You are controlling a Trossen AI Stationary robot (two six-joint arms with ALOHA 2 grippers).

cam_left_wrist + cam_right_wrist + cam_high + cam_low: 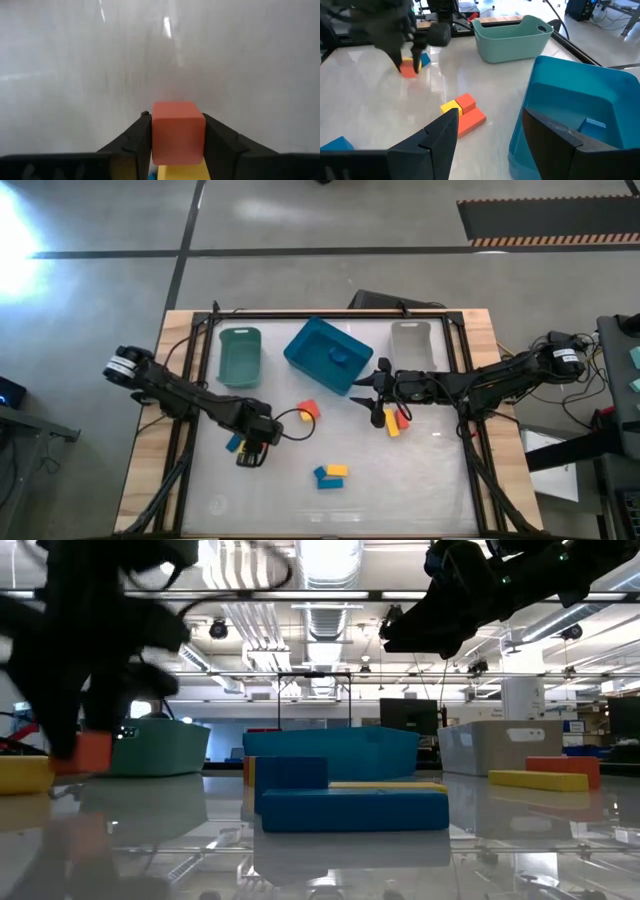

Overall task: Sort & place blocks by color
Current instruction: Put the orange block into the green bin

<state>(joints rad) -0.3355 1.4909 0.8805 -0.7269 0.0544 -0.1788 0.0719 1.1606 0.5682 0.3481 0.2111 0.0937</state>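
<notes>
The blocks lay scattered on the white table [420, 480] in front of the blue bin [310, 365], which I took as my landmark. My left gripper [177, 145] was closed on 1 red cube [177, 131], its 2 fingers pressed against the cube's sides; this sat well to the left of the blue bin and nearer the table's front, with a yellow block [182, 172] on the table close beside the cube and a blue block [234, 443] just beside it. My right gripper [490, 135] hovered just to the right of the blue bin, fingers spread wide and holding nothing. 1 blue block [595, 125] already lay inside the blue bin. A red-and-yellow cluster [462, 114] sat just in front of the bin, a group of 2 blue blocks and 1 yellow further forward, and a yellow and red pair [396, 421] below my right gripper. The green bin [240, 355] stood to the left of the blue bin and the grey bin [410, 345] to its right. I judged the main risk to be the yellow block: if the fingers also caught its edges, it could lift with the red cube and land in the wrong bin. A second risk was my right arm swinging into the blue bin's wall, since it hung so close.
</notes>
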